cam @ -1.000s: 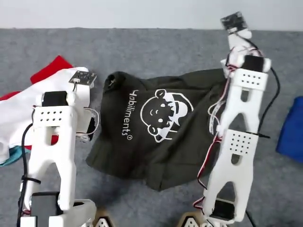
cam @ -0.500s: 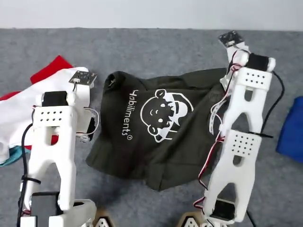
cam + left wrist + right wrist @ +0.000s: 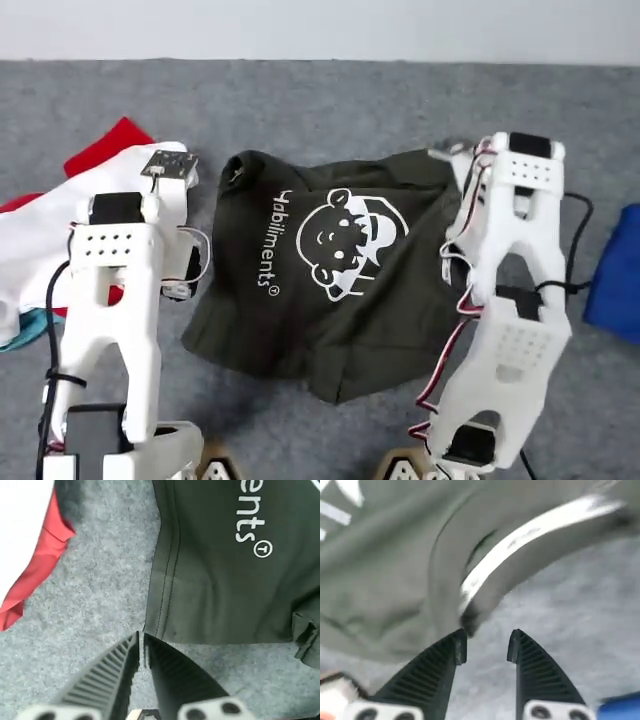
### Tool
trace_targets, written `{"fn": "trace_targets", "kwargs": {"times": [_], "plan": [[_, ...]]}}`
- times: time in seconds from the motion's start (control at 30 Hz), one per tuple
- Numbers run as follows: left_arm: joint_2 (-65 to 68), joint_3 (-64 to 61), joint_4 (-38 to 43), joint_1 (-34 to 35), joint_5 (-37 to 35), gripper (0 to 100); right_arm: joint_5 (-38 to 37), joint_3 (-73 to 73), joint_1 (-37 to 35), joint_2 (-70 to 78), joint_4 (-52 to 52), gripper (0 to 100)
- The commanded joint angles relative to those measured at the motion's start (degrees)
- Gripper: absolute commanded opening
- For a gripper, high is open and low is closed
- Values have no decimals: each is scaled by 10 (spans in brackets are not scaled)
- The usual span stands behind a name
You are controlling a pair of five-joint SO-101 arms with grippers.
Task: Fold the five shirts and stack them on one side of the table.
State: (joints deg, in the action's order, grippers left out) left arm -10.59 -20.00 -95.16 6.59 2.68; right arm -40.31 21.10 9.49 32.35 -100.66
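Looks barely begun, with the dark green printed cotton shirt unfolded, left gripper closed empty, right gripper open beside it.

**A:** What sits closest?

**B:** The left gripper. Its ribbed black fingers are drawn almost together, with a thin slit between them.

**A:** And at the tips?

**B:** A corner of the dark shirt. The tips are just beside it, perhaps touching; I can't tell.

**A:** Anything on the shirt?

**B:** White lettering, and a double seam that runs along one edge to that corner. At another corner the cloth is bunched.

**A:** What else?

**B:** A red shirt lies apart from the dark one, with grey table between them. White cloth borders the red shirt on its far side.
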Motion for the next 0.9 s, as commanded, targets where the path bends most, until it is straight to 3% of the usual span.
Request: {"fn": "trace_targets", "kwargs": {"times": [0.0,0.47,0.63,0.87], "plan": [[-2,20,13,-2,-9,13,-6,-69,-6,-63,-13,154],[-2,20,13,-2,-9,13,-9,-225,-17,-64,161,144],[-2,20,11,-1,-9,13,-9,-270,-15,-64,186,3],[-2,20,10,-1,-7,13,-11,-270,56,-67,164,9]]}}
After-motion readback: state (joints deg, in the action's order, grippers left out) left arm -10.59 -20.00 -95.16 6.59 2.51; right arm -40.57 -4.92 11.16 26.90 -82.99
